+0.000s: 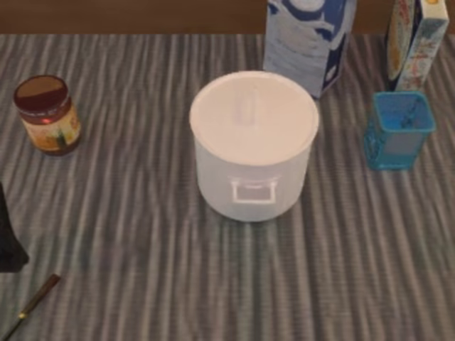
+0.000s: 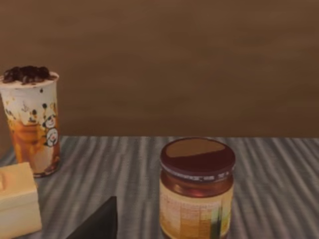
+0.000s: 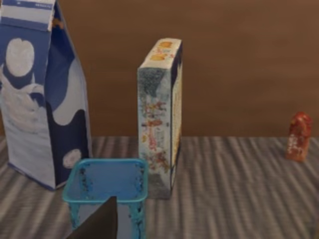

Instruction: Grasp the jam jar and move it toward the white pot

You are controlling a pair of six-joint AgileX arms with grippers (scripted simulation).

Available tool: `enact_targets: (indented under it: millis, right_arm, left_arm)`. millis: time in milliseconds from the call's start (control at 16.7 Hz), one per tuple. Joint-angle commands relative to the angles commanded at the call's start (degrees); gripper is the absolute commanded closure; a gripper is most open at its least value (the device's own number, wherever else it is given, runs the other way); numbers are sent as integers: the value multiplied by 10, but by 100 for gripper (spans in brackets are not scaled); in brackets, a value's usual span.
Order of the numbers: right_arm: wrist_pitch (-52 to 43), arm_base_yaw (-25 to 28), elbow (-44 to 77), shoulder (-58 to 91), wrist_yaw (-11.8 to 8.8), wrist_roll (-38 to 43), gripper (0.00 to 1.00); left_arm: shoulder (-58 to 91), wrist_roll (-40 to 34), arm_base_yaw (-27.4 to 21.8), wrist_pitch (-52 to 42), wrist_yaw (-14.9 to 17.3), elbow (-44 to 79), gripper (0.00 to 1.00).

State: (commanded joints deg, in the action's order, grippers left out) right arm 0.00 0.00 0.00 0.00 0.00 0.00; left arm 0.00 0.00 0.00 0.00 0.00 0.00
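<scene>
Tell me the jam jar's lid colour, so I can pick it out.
Dark brown; the jam jar shows it best in the left wrist view.

The jam jar (image 2: 197, 189) is cut off at its base by the left wrist view's edge, and so are the cream block (image 2: 17, 206) and the dark wedge (image 2: 97, 224) that is probably part of the left hand, too little of it showing to tell how its fingers stand. In the top view the blue-and-white carton (image 1: 307, 39) and the printed box (image 1: 418, 42) lose their tops at the edge, a dark shape (image 1: 11, 238) at the counter's left is only partly in view, and the thin stick (image 1: 32, 305) runs out of the picture. In the right wrist view the blue basket (image 3: 107, 191) is cut off below, a dark wedge (image 3: 97, 224) hides part of its front, and the small red thing (image 3: 299, 137) far off is too small to identify.
</scene>
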Motion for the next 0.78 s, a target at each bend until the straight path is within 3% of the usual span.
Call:
enact_targets:
  millis: [360, 780]
  right_arm:
    - [0, 0, 0, 0, 0, 0, 0]
    - [0, 0, 0, 0, 0, 0, 0]
  left_arm:
    - [55, 11, -7, -52, 6, 41, 0]
    - [345, 71, -34, -283, 25, 300, 0]
